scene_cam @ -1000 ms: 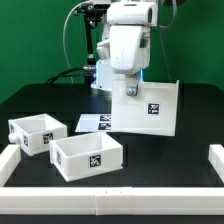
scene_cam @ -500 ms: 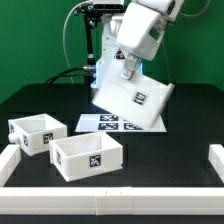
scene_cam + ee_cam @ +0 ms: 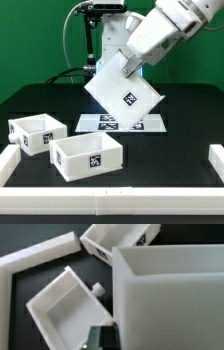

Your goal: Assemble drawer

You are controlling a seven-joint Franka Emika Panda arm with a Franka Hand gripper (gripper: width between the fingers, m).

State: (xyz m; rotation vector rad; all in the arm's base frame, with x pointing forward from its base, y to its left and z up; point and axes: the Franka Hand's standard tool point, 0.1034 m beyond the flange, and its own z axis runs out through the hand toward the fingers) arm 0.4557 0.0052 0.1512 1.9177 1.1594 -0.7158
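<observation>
My gripper (image 3: 127, 63) is shut on the upper edge of the big white drawer housing (image 3: 126, 96), a box with a marker tag on its face. It hangs tilted in the air above the back of the table. In the wrist view the housing's wall (image 3: 170, 297) fills much of the frame, with one dark finger (image 3: 100, 338) against it. Two small white open drawer boxes stand on the table at the exterior view's left: one (image 3: 38, 133) further left, one (image 3: 88, 157) nearer the front. Both also show in the wrist view, one (image 3: 65, 314) close by and the other (image 3: 120, 238) beyond it.
The marker board (image 3: 100, 123) lies flat on the black table under the raised housing. White rails border the table at the exterior view's left (image 3: 8, 166), right (image 3: 215, 160) and front (image 3: 110, 205). A rail also shows in the wrist view (image 3: 35, 255).
The housing hung upright in the gripper above the marker board. Now the arm has lifted it higher and tilted it cornerwise.
</observation>
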